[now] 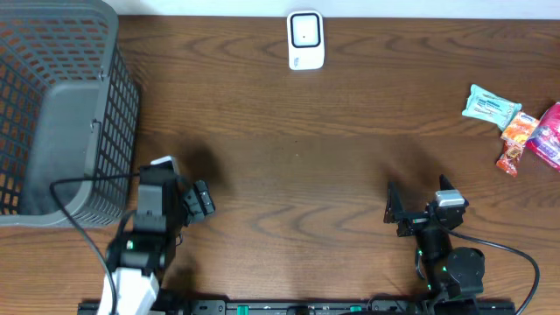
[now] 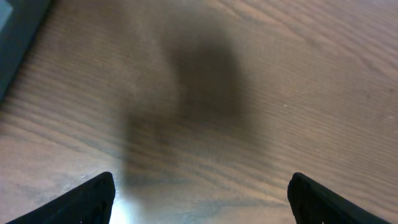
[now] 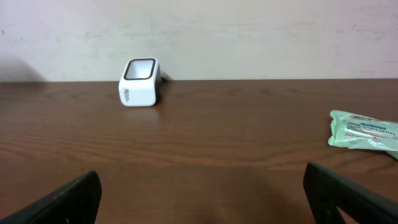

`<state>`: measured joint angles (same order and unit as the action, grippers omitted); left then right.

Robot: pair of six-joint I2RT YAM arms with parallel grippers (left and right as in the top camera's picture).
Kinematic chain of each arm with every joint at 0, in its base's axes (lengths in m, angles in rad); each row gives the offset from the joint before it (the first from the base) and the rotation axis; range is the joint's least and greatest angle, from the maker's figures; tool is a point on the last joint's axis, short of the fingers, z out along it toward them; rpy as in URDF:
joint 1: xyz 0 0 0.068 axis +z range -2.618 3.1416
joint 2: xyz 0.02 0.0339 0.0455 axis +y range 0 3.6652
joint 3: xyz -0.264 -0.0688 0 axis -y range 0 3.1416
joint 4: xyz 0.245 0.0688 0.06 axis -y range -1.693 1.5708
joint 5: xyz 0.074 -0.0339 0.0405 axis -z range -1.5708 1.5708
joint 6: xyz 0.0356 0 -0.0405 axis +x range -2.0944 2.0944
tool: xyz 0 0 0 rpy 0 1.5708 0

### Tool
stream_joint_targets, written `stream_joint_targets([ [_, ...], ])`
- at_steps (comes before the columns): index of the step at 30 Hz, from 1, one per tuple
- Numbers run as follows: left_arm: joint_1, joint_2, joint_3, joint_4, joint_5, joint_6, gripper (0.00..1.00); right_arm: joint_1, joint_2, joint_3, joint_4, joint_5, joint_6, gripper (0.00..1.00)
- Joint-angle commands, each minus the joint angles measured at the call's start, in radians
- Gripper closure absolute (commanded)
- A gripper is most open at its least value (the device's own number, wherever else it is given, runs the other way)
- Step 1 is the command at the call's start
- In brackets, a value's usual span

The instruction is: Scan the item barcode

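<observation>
Dark wood-grain desk runs under both of my arms, and a pale wall stands behind its far edge. My left tool hangs above bare wood close to the near edge. Its jaws are spread wide with nothing between them, and a soft shadow lies on the grain just ahead. Beside that arm, on the far left of the desk, stands a grey mesh basket, apart from the tool. My right tool sits low over the near right part of the desk, also fully wide and holding nothing, and it faces the far edge. A white barcode scanner stands upright at the middle of that far edge, its dark-rimmed window turned up and toward me. The items to scan lie in a loose cluster at the far right, well apart from both tools. They are a teal packet, an orange packet touching its lower corner, and a pink packet at the very edge of the overhead view. I cannot make out a barcode on any of them.
</observation>
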<state>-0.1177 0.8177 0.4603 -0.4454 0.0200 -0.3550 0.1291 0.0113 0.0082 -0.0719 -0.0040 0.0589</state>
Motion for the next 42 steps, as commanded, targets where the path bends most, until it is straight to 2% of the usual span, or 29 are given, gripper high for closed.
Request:
stream_joint_targets([
  [1, 0.003, -0.148, -0.085, 0.015, -0.003, 0.034, 0.11, 0.002, -0.006, -0.003, -0.003, -0.002, -0.005, 0.01],
  [16, 0.003, -0.595, -0.282, 0.060, 0.003, 0.072, 0.11, 0.002, -0.006, -0.003, -0.003, -0.002, -0.005, 0.01],
  [20, 0.005, -0.681, -0.321, 0.150, 0.133, 0.209, 0.11, 0.002, -0.006, -0.003, -0.003, -0.002, -0.005, 0.01],
  [23, 0.007, -0.728, -0.342, 0.218, 0.163, 0.265, 0.11, 0.002, -0.006, -0.003, -0.003, -0.002, -0.005, 0.01],
  [30, 0.074, -0.818, -0.391, 0.340, 0.164, 0.265, 0.11, 0.002, -0.006, -0.003, -0.003, -0.002, -0.005, 0.01],
  [38, 0.130, -0.816, -0.458, 0.497, 0.164, 0.265, 0.11, 0.002, -0.006, -0.003, -0.003, -0.002, -0.005, 0.01],
  [42, 0.136, -0.816, -0.456, 0.502, 0.164, 0.294, 0.11, 0.002, -0.006, -0.003, -0.003, -0.002, -0.005, 0.01],
])
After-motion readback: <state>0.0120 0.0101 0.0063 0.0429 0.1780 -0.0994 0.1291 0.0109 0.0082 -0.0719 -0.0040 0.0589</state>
